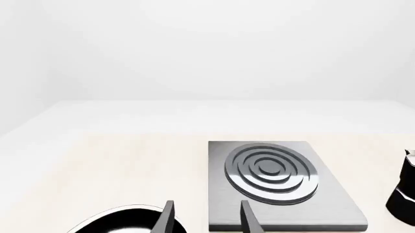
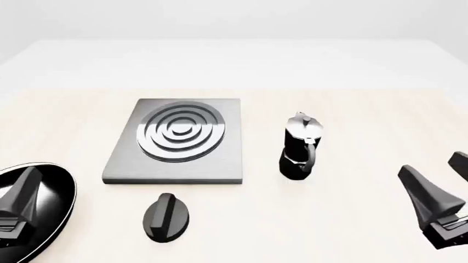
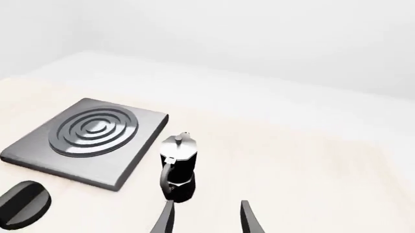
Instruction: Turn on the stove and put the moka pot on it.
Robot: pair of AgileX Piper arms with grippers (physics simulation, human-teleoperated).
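Note:
The stove (image 2: 223, 156) is a flat grey plate with a ringed burner (image 2: 180, 132), lying left of centre on the table. Its black oval knob (image 2: 166, 217) lies apart, in front of the plate. To the right of the plate the moka pot (image 2: 300, 148) stands upright, black below and silver on top. My left gripper (image 1: 206, 219) is open and empty, low at the near left over a frying pan, and one finger (image 2: 23, 192) shows in the front view. My right gripper (image 2: 441, 178) is open and empty at the near right, with the moka pot (image 3: 176, 167) just ahead of it.
A round black frying pan (image 2: 51, 200) lies at the near left corner, partly under the left gripper. The pale table runs on to a white back edge.

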